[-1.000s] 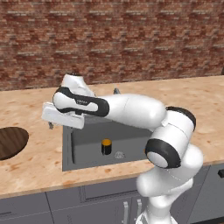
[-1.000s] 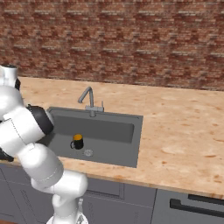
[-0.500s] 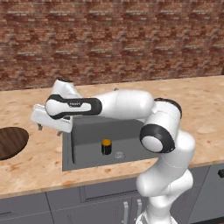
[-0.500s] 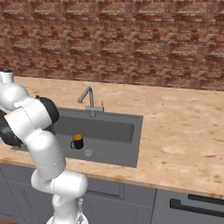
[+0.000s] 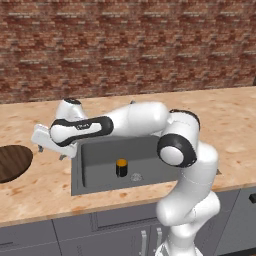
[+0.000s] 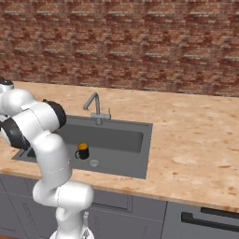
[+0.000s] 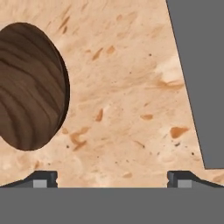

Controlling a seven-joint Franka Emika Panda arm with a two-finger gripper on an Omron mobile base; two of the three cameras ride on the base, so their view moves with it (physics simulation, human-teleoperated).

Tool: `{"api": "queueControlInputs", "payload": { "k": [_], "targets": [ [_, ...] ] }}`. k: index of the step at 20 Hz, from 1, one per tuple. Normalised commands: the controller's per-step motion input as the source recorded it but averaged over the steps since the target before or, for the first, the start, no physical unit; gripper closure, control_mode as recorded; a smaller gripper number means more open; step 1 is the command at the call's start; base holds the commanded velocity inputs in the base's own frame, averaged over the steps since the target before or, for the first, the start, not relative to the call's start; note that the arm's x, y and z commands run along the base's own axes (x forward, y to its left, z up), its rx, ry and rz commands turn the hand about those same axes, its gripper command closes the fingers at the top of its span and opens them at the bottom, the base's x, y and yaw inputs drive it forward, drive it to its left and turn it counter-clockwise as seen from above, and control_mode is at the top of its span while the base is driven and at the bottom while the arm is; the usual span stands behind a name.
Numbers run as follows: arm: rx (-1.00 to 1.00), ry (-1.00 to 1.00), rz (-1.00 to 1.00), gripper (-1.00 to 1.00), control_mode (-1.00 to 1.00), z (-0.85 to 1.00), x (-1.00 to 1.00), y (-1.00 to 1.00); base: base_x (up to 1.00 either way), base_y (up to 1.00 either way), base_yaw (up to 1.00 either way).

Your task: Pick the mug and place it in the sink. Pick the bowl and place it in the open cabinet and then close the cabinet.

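Mug [image 5: 121, 167] is seen standing in the sink [image 5: 95, 165]; bowl-picking is judged in hand. Gripper [image 5: 50, 149], wide open and empty, must be carried left over the bowl [image 5: 12, 163].

Brick wall [image 5: 125, 45], tan countertop [image 6: 196, 135], drawers [image 5: 30, 235].

bowl [image 5: 12, 162]: cut by left edge | faucet [image 6: 95, 107]: behind arm, left base view

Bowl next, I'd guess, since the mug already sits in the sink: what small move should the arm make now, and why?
Probably carry the open gripper further sideways until it is over the bowl, then lower. The mug stands in the sink, and in the hand view the bowl lies off to one side of the fingers, over bare counter.
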Motion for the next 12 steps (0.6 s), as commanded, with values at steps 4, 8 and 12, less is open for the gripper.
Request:
{"api": "queueControlInputs", "payload": {
  "k": [4,8,12],
  "targets": [
    [-0.13,0.12,0.00,-1.00,-1.00,-0.01,0.41,0.27,0.00,0.00,0.00],
    [-0.20,0.15,-0.01,-1.00,-1.00,0.00,0.40,0.43,0.00,0.00,0.00],
    [-0.17,0.10,-0.01,-1.00,-1.00,-0.01,0.36,0.48,0.00,0.00,0.00]
  ]
}}
